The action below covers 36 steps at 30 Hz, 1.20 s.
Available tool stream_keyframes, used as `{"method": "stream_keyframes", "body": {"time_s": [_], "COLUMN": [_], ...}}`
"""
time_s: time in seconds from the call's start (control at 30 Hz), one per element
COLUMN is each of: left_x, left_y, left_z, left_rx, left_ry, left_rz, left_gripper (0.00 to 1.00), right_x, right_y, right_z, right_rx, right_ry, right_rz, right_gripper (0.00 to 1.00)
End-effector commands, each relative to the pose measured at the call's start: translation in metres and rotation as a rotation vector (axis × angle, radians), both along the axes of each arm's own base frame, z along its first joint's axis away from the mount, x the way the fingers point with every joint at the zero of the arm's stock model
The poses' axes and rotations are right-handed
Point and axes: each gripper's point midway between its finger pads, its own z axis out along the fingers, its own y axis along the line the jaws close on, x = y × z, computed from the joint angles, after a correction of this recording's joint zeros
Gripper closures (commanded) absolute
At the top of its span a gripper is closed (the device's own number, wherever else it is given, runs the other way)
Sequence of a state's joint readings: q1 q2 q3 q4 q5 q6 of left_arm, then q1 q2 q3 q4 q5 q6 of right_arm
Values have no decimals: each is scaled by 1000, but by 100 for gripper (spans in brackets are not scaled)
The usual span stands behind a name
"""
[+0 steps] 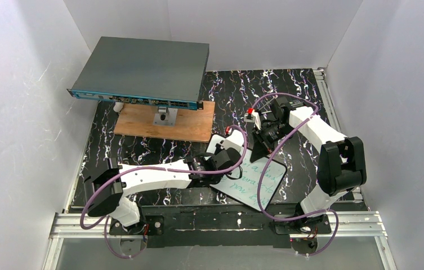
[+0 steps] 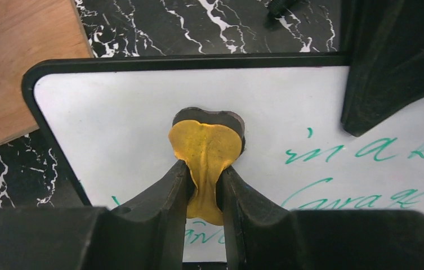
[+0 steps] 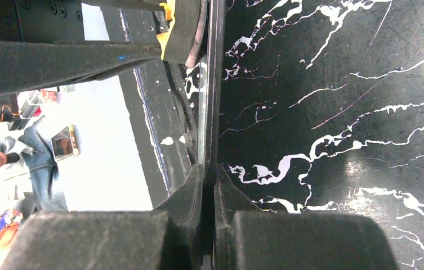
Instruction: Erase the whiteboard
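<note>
The whiteboard [image 1: 259, 183] lies on the black marbled table between the two arms, with green handwriting [image 2: 339, 152] on its right part. My left gripper [image 2: 204, 166] is shut on a yellow eraser pad [image 2: 206, 147] with a dark underside, and the pad presses on the board's upper left area [image 2: 119, 118], which is bare white. My right gripper [image 3: 208, 169] is shut on the board's thin edge [image 3: 212, 84], seen edge-on in the right wrist view. One right finger [image 2: 389, 67] shows at the board's top right edge. The eraser [image 3: 178, 28] shows at the board's upper left.
A large grey flat box [image 1: 142, 70] with a blue front edge stands at the back left above a brown wooden plank [image 1: 164, 122]. White walls close in both sides. An aluminium rail [image 1: 221, 222] runs along the near edge.
</note>
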<state>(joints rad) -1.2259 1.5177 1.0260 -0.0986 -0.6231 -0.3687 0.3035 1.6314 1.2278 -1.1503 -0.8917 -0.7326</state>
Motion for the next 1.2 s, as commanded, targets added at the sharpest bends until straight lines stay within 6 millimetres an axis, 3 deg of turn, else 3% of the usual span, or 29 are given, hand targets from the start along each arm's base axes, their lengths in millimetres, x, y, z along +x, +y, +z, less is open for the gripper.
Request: {"method": "stream_keyframes", "body": {"time_s": [0.0,0.4,0.67,0.77,0.93,1.17], "left_x": [14,-29,-38,-30,-7,15], "left_y": [32,-35,-55,-51,-20,13], "left_z": [-4,-2,-2,-3,-10,-8], "left_rx": [58,-101,-117,-102,42,25], "left_ry": [-18,47,43,27,-34,-13], "left_rz": [110,-169,-170,-96,106,236], "left_gripper": [100,100,100,100,100,100], "right_x": [4,4,4,4,4,4], "right_y": [6,6,6,6,7,7], "right_z": [8,8,9,9,9,10], "right_rx": [67,66,68,69,71,72], "right_ry": [-93,-97,-96,-95,-96,-98], "right_rz": [43,44,44,44,44,44], "right_gripper": [99,99,99,99,99,99]}}
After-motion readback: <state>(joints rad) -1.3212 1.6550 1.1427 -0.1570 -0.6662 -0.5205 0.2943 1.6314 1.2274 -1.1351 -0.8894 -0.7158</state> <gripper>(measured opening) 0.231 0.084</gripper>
